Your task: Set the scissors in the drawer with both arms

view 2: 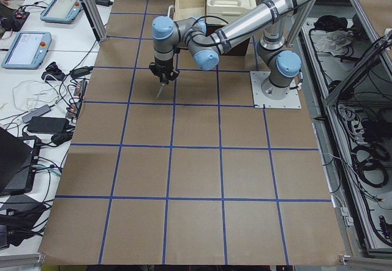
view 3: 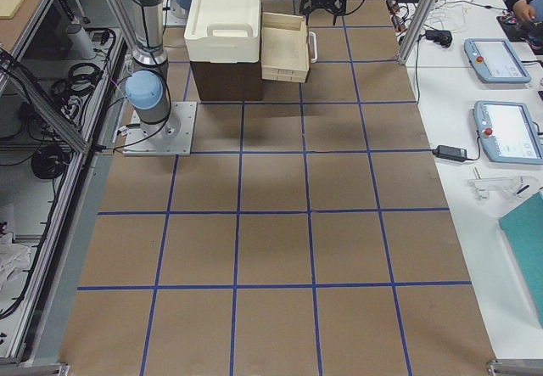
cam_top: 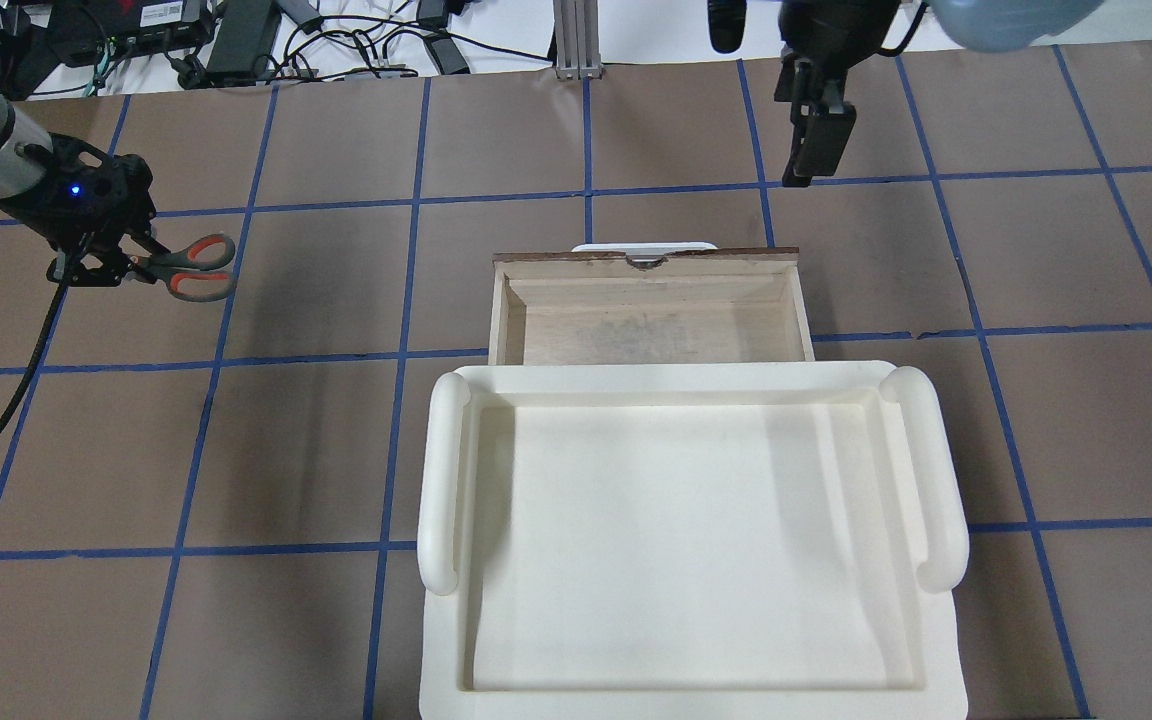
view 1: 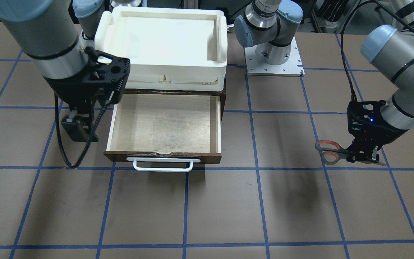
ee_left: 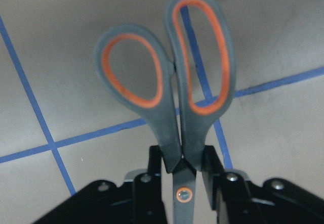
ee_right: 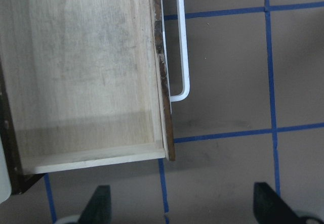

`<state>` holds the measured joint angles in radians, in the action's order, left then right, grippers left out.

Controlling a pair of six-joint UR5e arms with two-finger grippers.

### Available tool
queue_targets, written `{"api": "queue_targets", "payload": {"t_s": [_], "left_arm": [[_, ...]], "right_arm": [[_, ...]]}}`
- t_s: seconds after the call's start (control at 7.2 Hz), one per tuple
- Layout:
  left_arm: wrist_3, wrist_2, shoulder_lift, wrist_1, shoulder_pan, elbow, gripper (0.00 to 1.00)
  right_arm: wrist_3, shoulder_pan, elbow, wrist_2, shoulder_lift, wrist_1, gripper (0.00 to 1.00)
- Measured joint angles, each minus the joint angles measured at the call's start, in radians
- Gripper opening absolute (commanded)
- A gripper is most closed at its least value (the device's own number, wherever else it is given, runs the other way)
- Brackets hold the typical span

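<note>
1. Front-facing: drawer (view 1: 164, 122) pulled open beneath cream tray (view 1: 160, 39), only pale plywood showing inside; scissors (view 1: 331, 151) well apart, off to one side.
2. Overhead: right gripper (cam_top: 816, 145) hanging near drawer's handle corner, pointing down.
3. Left wrist: left gripper (ee_left: 183, 168) clamped on scissors by pivot, loops pointing forward.
4. Right wrist: right gripper spread wide, gripping nothing.

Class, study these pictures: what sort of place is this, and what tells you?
Probably a robotics lab: a left arm and right arm bolted to a table taped in a blue grid, with control tablets and cables alongside.
</note>
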<state>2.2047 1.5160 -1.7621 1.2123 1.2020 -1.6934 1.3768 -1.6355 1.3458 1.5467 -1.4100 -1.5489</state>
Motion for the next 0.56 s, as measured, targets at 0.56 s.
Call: {"api": "queue_targets", "payload": {"t_s": [0.56], "left_arm": [[-0.191, 0.000, 0.049, 0.138, 0.212, 0.079, 0.00]], "right_arm": [[-0.330, 0.083, 0.119, -0.004, -0.209, 0.068, 1.00]]}}
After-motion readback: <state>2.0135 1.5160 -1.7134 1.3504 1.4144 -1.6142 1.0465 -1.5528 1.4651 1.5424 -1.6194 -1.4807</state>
